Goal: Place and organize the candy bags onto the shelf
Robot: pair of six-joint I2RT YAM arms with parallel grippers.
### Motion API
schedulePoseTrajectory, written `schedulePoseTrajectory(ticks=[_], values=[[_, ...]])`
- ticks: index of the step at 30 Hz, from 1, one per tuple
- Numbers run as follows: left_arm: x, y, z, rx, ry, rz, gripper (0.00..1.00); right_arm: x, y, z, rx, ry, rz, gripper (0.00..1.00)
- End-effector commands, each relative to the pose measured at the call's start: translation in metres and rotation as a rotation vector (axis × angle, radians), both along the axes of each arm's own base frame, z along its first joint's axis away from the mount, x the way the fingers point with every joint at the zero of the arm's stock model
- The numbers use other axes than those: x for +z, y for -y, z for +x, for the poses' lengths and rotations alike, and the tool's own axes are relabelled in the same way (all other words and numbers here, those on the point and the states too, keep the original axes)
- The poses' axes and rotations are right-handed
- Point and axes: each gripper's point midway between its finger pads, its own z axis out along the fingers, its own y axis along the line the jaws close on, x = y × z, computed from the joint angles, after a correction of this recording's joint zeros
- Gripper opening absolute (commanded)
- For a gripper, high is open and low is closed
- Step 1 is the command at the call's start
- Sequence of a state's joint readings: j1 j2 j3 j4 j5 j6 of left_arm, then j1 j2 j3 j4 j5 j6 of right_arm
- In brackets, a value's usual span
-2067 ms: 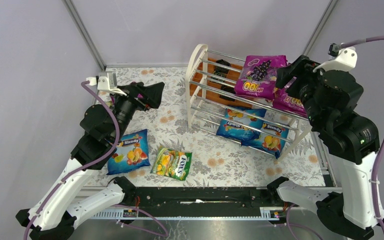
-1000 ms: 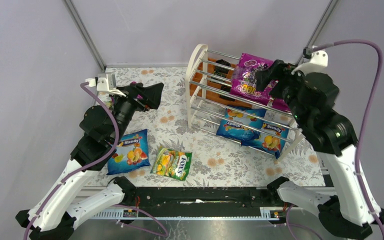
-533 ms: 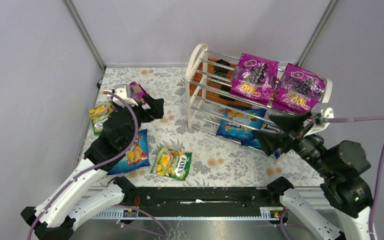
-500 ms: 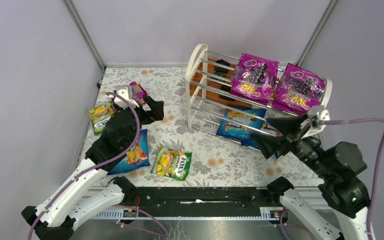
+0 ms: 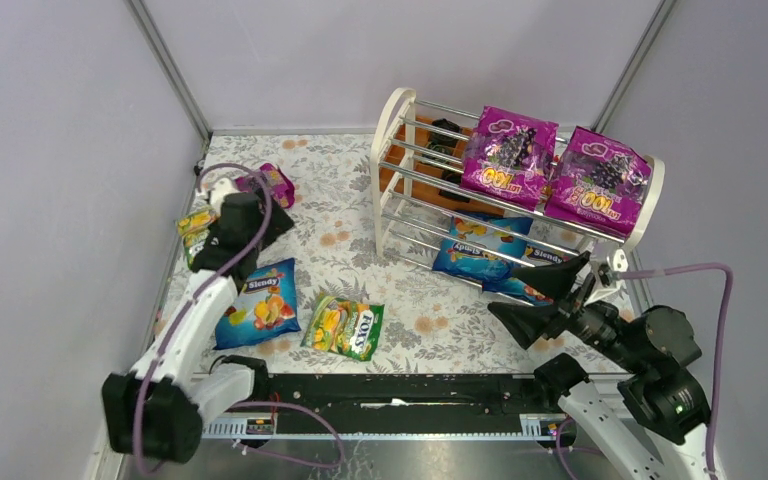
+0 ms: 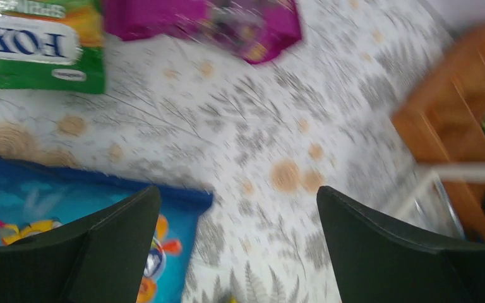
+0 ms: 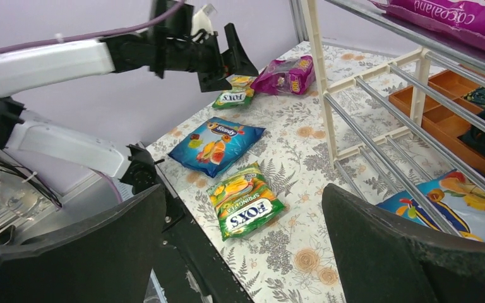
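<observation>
"FOX'S" on green bag (image 7: 245, 201); "Slendy" on blue bag (image 5: 258, 303); "100" on magenta bags (image 5: 508, 158).

A robot lab booth: plain lilac walls (image 5: 400, 50), metal corner posts (image 5: 168, 68), floral-covered table (image 5: 440, 300).

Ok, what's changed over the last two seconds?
The right gripper left the magenta bags on the top tier of the shelf and pulled back toward the near edge, fingers open and empty. The left gripper swung left, by the far-left FOX'S bag, also open. The loose Slendy bag and near FOX'S bag stayed put.
</observation>
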State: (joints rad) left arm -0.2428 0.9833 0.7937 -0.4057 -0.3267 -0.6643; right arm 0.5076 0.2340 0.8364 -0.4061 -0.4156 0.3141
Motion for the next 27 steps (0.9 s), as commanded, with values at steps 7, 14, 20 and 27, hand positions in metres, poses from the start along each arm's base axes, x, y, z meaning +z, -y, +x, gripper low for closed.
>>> schedulePoseTrajectory(ticks=[7, 14, 20, 27], values=[[-0.012, -0.108, 0.108, 0.295, 0.121, -0.237, 0.99, 0.030, 0.020, -0.034, -0.008, 0.100, 0.071, 1.00], [-0.052, -0.150, 0.149, 0.376, 0.043, -0.179, 0.99, 0.026, 0.033, -0.045, -0.043, 0.092, 0.048, 1.00], [-0.089, -0.153, 0.173, 0.325, -0.034, -0.248, 0.88, 0.024, 0.037, -0.047, -0.063, 0.084, 0.055, 1.00], [-0.091, -0.117, 0.155, 0.251, -0.012, -0.369, 0.42, 0.019, 0.032, -0.038, -0.061, 0.059, 0.059, 1.00]])
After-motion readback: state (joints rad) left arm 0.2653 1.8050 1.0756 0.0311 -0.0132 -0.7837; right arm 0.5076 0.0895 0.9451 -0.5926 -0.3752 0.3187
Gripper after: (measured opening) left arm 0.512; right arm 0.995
